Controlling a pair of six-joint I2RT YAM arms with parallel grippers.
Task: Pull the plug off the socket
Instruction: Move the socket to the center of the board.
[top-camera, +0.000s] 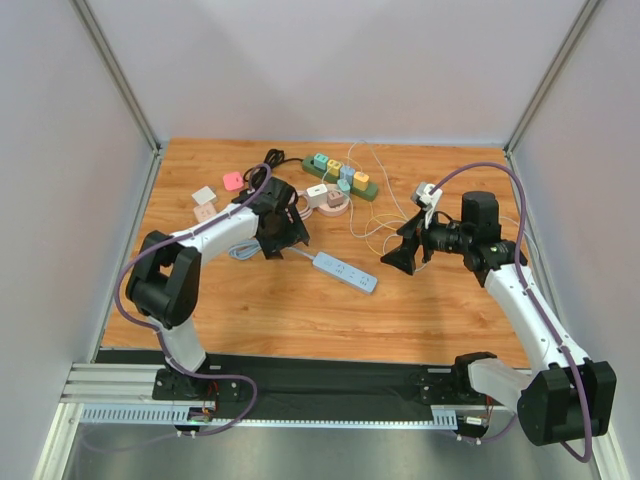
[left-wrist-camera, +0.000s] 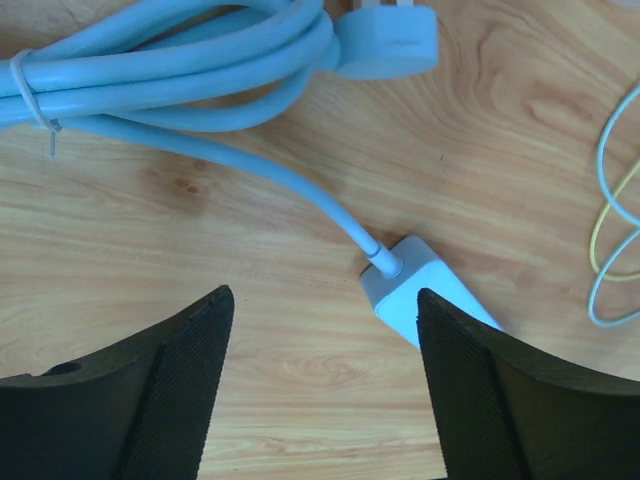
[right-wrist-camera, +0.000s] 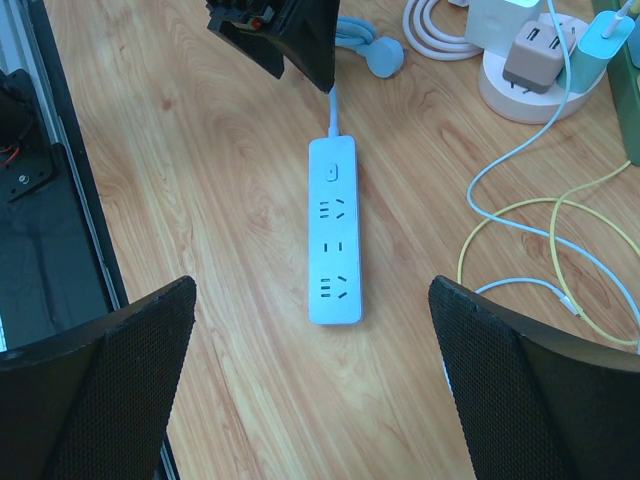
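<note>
We're over the middle of the table, and both hands are empty. The left hand (left-wrist-camera: 322, 340) is spread wide and grips nothing. Its pads straddle the cord end of the pale blue power strip (right-wrist-camera: 333, 240), where the cord (left-wrist-camera: 300, 190) enters the casing. The right hand (right-wrist-camera: 312, 300) hovers to the right of the same strip, fingers just as far apart and also holding nothing.

All three outlets on that strip are bare, so there's nothing to pull here. Its own blue plug (left-wrist-camera: 385, 45) lies loose on the wood beside the tied coil (left-wrist-camera: 180, 70).

The seated plugs are on the far side. A grey-brown adapter (right-wrist-camera: 530, 60) stands in the round white socket base (right-wrist-camera: 520, 100), with a white block beside it. Coloured plugs sit in a row on the green strip (top-camera: 350, 182). We can't tell from here which one is meant, but the round base is nearest.

To do this well, we'd have one hand press down on the socket body so it can't lift off the table. The other should close on the plug's flat sides, low on the housing and never on the lead. Then we'd pull straight out along the pins without rocking.

Watch the thin yellow and blue cables (right-wrist-camera: 520, 210) looping just right of the strip. A finger could snag them on the way over.
</note>
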